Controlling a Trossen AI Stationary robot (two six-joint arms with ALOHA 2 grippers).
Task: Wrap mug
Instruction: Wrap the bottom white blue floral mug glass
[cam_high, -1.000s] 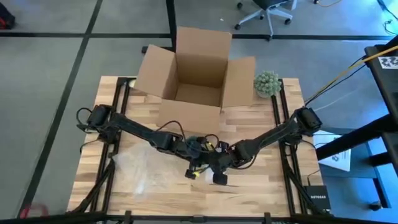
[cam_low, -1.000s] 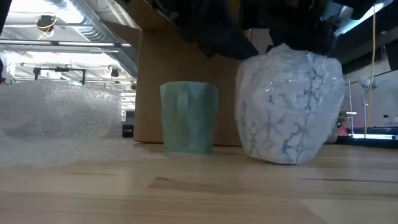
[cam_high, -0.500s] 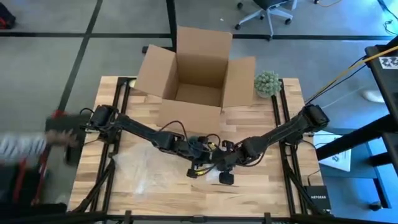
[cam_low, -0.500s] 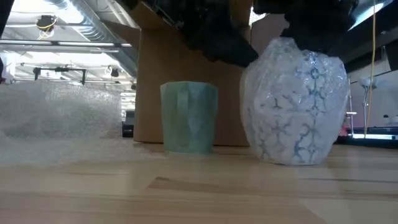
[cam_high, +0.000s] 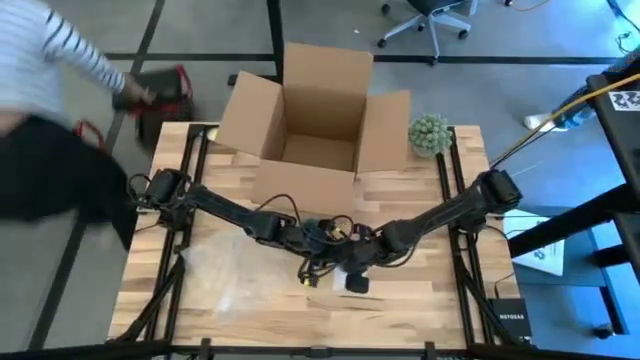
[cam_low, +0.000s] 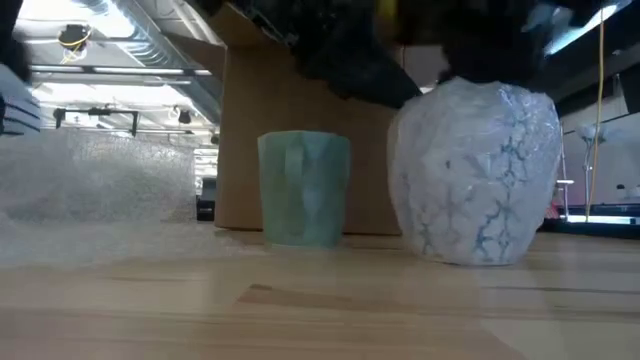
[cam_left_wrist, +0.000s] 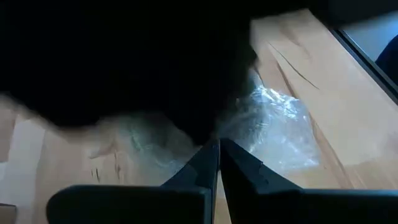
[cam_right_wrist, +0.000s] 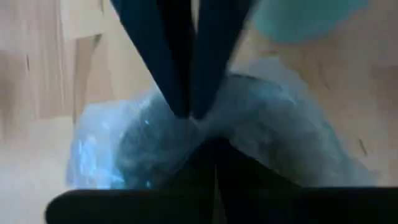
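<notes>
Low view — bubble-wrapped mug upright

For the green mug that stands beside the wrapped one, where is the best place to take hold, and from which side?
Probably the rim, from above. The green mug stands upright with its top free, while the cardboard box behind it and the wrapped mug beside it crowd a sideways approach. The left hand and right hand both pinch that wrap.

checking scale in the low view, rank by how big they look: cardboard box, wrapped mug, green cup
1. cardboard box, largest though behind the others
2. wrapped mug
3. green cup, smallest; it may stand slightly farther back, so the gap is unsure
</notes>
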